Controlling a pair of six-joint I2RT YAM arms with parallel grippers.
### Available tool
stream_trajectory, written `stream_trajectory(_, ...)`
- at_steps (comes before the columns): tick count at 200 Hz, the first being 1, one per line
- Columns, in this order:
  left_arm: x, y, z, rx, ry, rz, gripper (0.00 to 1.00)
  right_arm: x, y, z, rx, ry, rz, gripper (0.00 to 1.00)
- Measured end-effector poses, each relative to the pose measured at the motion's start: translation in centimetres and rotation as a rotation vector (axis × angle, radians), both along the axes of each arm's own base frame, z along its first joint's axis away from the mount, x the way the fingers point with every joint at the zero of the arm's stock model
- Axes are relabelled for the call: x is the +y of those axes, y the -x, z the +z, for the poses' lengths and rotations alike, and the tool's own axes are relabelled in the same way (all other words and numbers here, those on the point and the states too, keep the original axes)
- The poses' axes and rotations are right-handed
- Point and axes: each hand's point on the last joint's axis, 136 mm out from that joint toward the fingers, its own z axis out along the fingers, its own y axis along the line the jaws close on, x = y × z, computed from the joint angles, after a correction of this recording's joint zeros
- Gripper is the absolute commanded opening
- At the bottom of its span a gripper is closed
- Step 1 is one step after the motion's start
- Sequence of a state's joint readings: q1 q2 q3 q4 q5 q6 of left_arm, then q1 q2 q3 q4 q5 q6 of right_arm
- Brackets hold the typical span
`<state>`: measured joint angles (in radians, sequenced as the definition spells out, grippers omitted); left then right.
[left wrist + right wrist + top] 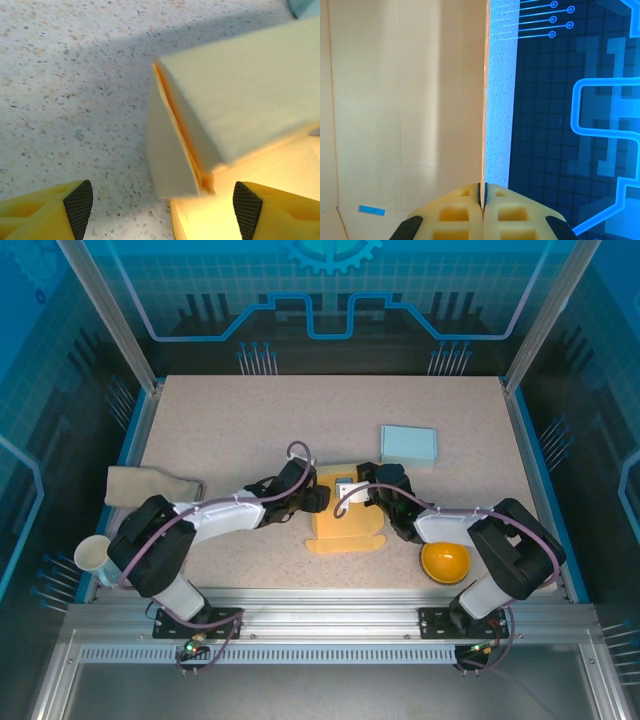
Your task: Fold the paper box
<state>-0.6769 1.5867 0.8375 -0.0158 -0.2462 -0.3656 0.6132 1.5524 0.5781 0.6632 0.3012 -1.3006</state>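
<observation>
Overhead, the paper box lies mid-way across the table between both arms, near an orange bowl. At the left wrist, the left gripper stands apart, with the box's folded corner just ahead. At the right wrist, the right gripper pinches the box's upright wall edge.

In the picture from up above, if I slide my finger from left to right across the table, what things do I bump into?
Going left to right: white cup → beige cloth → yellow paper box → light blue box → orange bowl.
</observation>
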Motion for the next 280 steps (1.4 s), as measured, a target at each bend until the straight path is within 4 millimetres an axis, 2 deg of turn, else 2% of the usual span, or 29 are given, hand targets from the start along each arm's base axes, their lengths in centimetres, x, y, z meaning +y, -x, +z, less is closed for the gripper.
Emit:
stream_trajectory(24, 0.1, 1.3, 0.7, -0.005, 0.032, -0.038, 0.76, 0.0, 0.0, 0.1, -0.003, 0.001, -0.005, 0.00)
stream_trajectory(46, 0.6, 2.0, 2.7, -0.034, 0.089, -0.040, 0.76, 0.0, 0.0, 0.0, -0.006, 0.000, -0.004, 0.00)
stream_trajectory(80, 3.3, 0.6, 7.2, -0.072, 0.268, 0.089, 0.73, 0.2, 0.1, 0.0, -0.020, 0.000, 0.004, 0.00)
stream_trajectory(94, 4.2, 0.0, 7.8, -0.059, 0.316, 0.148, 0.74, 0.6, 0.3, 0.0, -0.030, 0.005, 0.014, 0.00)
stream_trajectory(112, 3.8, -0.1, 8.0, -0.016, 0.369, 0.180, 0.72, 1.0, 0.4, -0.1, -0.045, 0.011, 0.019, 0.00)
stream_trajectory(126, 3.2, -0.3, 7.7, 0.017, 0.397, 0.188, 0.67, 1.2, 0.5, -0.1, -0.051, 0.011, 0.020, 0.00)
stream_trajectory(142, 2.7, -0.2, 7.4, 0.031, 0.398, 0.178, 0.66, 1.3, 0.5, -0.1, -0.053, 0.012, 0.020, 0.00)
stream_trajectory(168, 0.8, 1.3, 6.9, -0.038, 0.297, 0.074, 0.66, 1.3, 0.5, -0.1, -0.053, 0.012, 0.019, 0.00)
stream_trajectory(184, -0.2, 3.1, 5.2, -0.070, 0.209, -0.015, 0.65, 1.3, 0.5, -0.1, -0.053, 0.012, 0.019, 0.00)
stream_trajectory(200, 0.6, 3.9, 2.5, -0.067, 0.106, -0.033, 0.65, 1.3, 0.5, -0.1, -0.052, 0.011, 0.019, 0.00)
stream_trajectory(217, 2.2, 3.6, -0.1, -0.069, -0.001, -0.011, 0.64, 1.3, 0.5, -0.1, -0.053, 0.011, 0.019, 0.00)
stream_trajectory(229, 2.8, 3.2, -1.1, -0.083, -0.052, -0.002, 0.62, 1.3, 0.5, -0.1, -0.053, 0.011, 0.019, 0.00)
stream_trajectory(280, 2.1, 0.8, -1.8, -0.184, -0.119, -0.027, 0.48, 1.5, 0.7, -0.1, -0.063, 0.027, 0.019, 0.00)
